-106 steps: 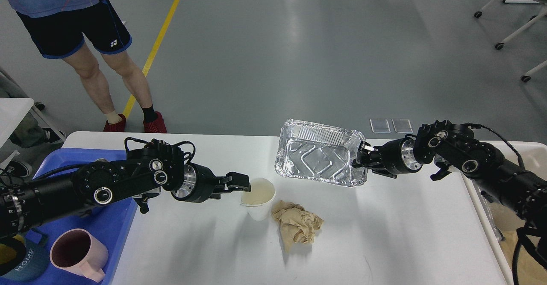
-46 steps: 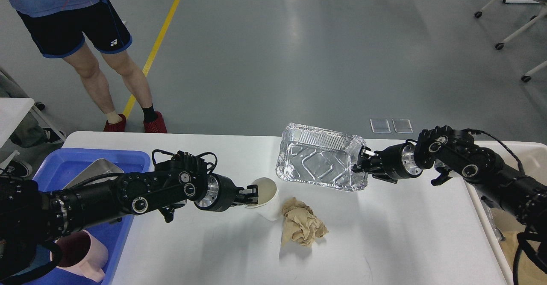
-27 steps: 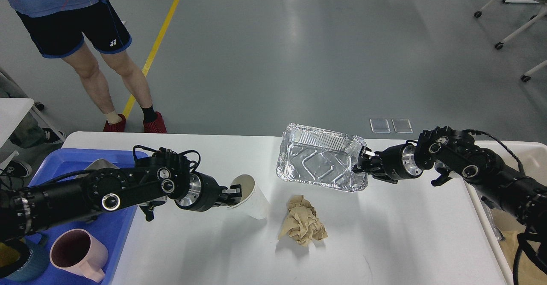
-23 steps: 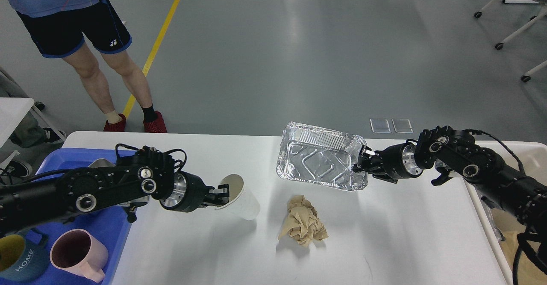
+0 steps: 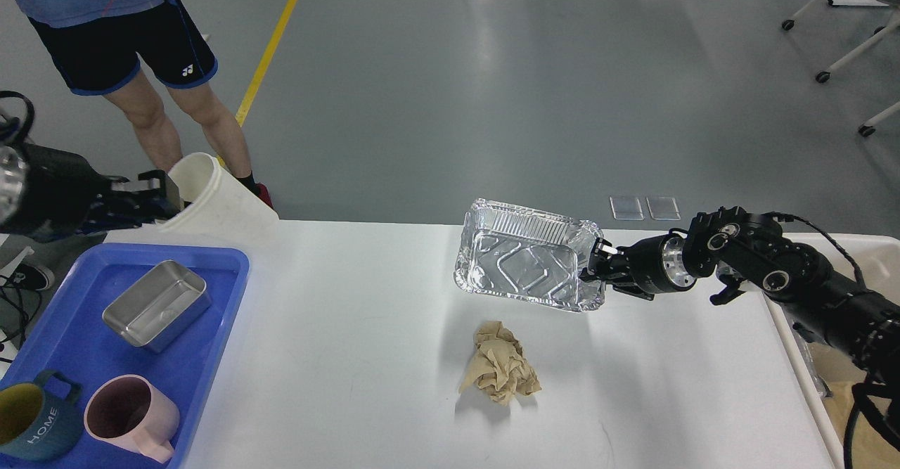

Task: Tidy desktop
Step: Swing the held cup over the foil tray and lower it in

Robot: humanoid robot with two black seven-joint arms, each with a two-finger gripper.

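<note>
The white desktop (image 5: 351,356) fills the lower view. My left gripper (image 5: 165,193) is raised at the far left, above the table's back left corner, shut on the rim of a white paper cup (image 5: 221,198) that is tilted on its side. My right gripper (image 5: 598,261) is shut on the right rim of a silver foil tray (image 5: 524,254), holding it tilted above the desktop at centre right. A crumpled brown paper ball (image 5: 500,370) lies on the desktop below the foil tray, apart from both grippers.
A blue plastic tray (image 5: 84,356) at the left holds a steel container (image 5: 156,304), a pink mug (image 5: 130,416) and a dark blue mug (image 5: 31,427). A beige bin (image 5: 833,363) stands at the right edge. A person (image 5: 140,68) stands behind the back left corner.
My left gripper took the paper cup, tipped it, and carried it up and far left from the desktop's middle to above the back left corner. The right arm and foil tray barely moved.
</note>
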